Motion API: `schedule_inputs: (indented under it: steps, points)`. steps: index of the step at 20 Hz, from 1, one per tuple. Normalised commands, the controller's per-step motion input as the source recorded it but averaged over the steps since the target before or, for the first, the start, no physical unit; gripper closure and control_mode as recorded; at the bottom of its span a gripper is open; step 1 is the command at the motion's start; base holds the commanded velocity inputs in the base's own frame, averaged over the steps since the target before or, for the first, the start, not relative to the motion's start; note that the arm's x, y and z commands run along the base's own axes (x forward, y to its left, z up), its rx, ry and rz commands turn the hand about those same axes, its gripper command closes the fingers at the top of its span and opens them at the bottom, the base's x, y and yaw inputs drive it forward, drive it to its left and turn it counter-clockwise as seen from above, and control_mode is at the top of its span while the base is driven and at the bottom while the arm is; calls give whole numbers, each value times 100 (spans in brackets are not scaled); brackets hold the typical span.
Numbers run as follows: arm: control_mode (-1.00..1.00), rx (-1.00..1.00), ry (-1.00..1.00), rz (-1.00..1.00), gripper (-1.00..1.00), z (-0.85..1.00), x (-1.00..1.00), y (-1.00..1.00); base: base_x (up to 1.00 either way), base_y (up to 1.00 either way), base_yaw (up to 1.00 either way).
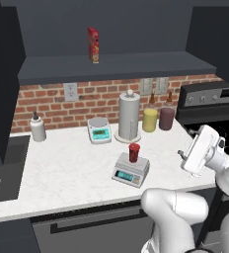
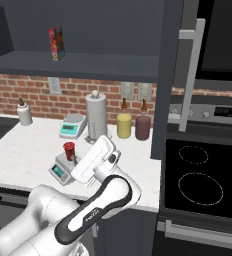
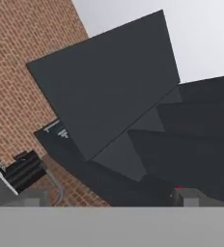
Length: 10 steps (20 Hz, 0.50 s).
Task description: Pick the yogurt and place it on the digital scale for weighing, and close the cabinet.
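While the cabinet doors stand open, the scene reads as follows.

Cabinet (image 1: 111, 34): dark charcoal-blue, above the counter, interior and shelf exposed; in the right base view one door juts out edge-on beside the stove, its long silver handle (image 2: 190, 70) vertical. The hand view looks up at a dark door panel against brick wall.
Stove (image 2: 200, 180): black, right of the counter, two burner rings visible.
Counter (image 1: 62, 168): white marble, brick wall behind, sink at its left end.
Gripper (image 1: 181, 155): raised off the right edge of the counter, well apart from the scale, tilted upward; whether the jaws are open or closed cannot be told, and nothing is seen between them.
Paper towel roll (image 1: 129, 116): upright at the back of the counter.
Digital scale (image 1: 131, 169): grey-silver, near the front of the counter, teal display facing forward.
White scale (image 1: 99, 130): just left of the paper towel roll.
Two jars (image 1: 158, 118): yellow and maroon, right of the roll.
Red box (image 1: 93, 45): upright on the cabinet shelf.
White bottle (image 1: 37, 128): near the sink.
Yogurt (image 1: 134, 152): upright on the digital scale's platform.
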Motion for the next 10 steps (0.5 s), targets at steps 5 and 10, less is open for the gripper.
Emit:
schedule_inputs:
  steps: [5,10]
  points:
    - [-100,19,-18,-2,-100,46,-44,-60,0,0,0]
    - [-100,23,-10,-2,-100,14,-41,-67,0,0,0]
